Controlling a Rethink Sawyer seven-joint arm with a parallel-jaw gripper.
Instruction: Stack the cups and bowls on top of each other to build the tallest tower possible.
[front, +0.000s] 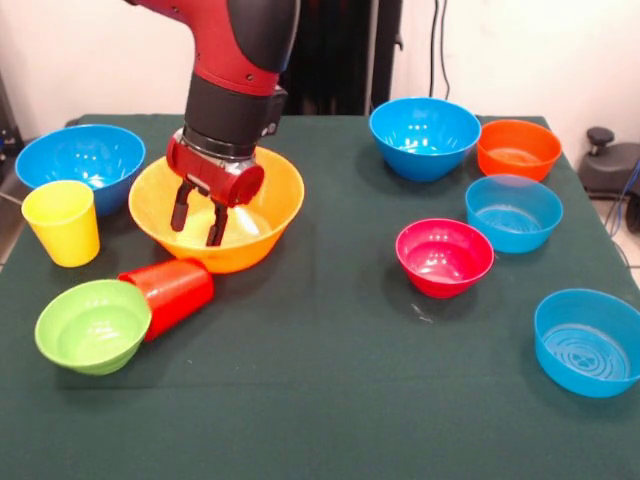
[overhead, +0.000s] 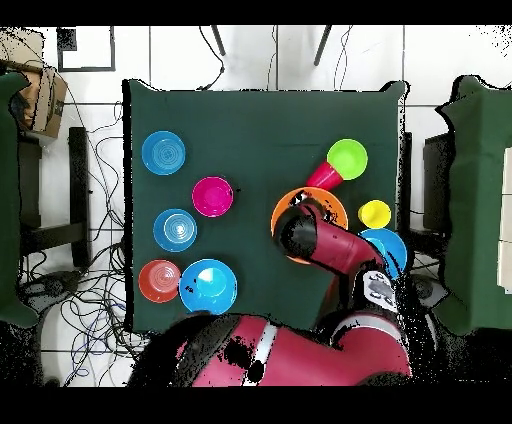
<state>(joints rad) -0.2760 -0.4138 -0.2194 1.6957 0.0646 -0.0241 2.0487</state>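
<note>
Claw (front: 199, 222) hangs released inside big yellow-orange bowl (front: 272, 240); red cup (front: 175, 291) lies tipped against green bowl (front: 92, 327).

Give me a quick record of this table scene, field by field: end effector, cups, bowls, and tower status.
end effector: open, empty, inside the big yellow-orange bowl
yellow cup: upright, beside a deep blue bowl
red cup: on its side, touching the green bowl, which is tilted
other bowls: deep blue, orange, pale blue, pink-red, pale blue, all apart
tower: nothing stacked yet
</note>
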